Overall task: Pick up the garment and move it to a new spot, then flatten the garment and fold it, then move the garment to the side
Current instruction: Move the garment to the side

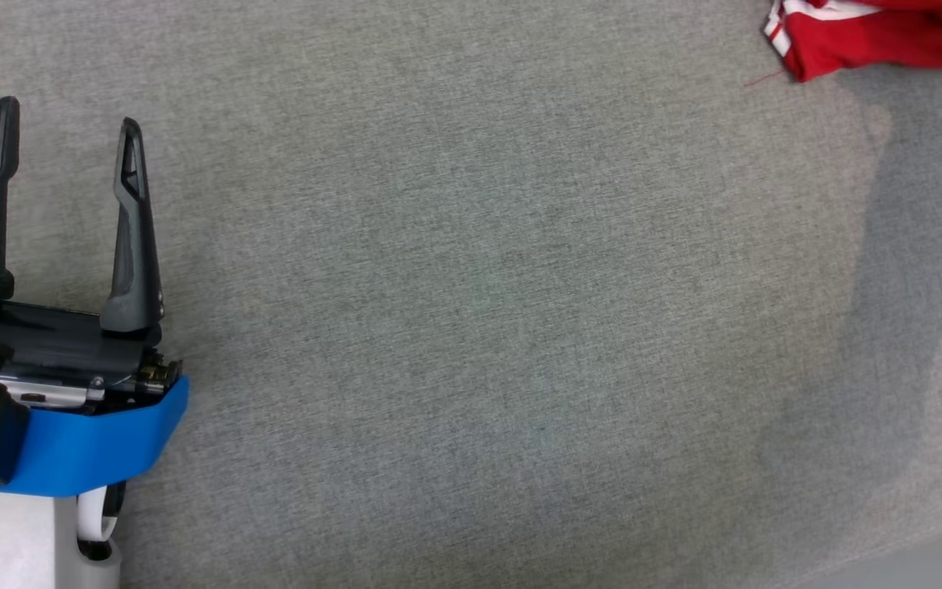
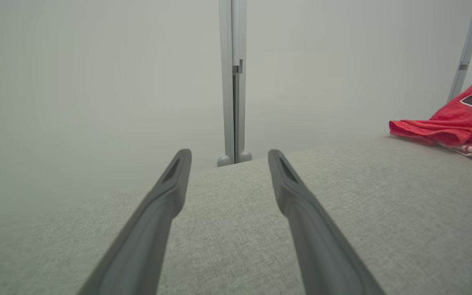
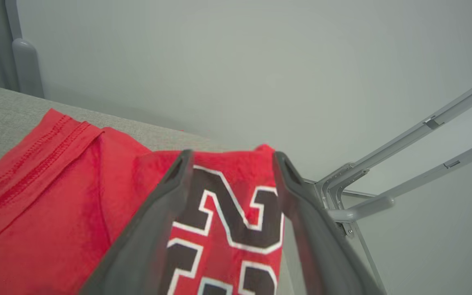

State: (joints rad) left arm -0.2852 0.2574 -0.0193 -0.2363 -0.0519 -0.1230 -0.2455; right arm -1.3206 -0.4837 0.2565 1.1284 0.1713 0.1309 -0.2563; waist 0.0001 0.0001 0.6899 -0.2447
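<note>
**Left gripper [image 1: 67,114].** It sits at the lower left of the head view. Its fingers [image 1: 132,229] stand well apart with nothing between them, over bare grey table [image 1: 479,327]. A blue band [image 1: 95,442] wraps the wrist. The pale forearm below it is cut off by the bottom edge of the frame. The left wrist view gives the same reading: both fingers spread, with only table fabric between them.

**Red jersey [image 1: 880,33].** It lies on the table in the upper right corner of the head view, well apart from the left gripper. The top and right edges of the frame crop it, so only a red fold and a white-striped hem can be seen. In the left wrist view it lies at the right edge, bunched rather than flat, with part of a dark numeral visible. A long shadow [image 1: 912,245] runs down the table below it in the head view.

**Right gripper [image 3: 232,153].** In the right wrist view its fingers are apart and slightly blurred. They frame the jersey's dark, white-outlined numerals [image 3: 236,221]. The cloth lies under and between them and appears unclamped. Whether the fingertips touch the fabric cannot be told. The jersey's lower part runs off the bottom of the frame.

**Surroundings.** A grey post [image 2: 234,82] stands beyond the table's far edge in the left wrist view. Grey metal struts [image 3: 424,164] cross the right side of the right wrist view.
</note>
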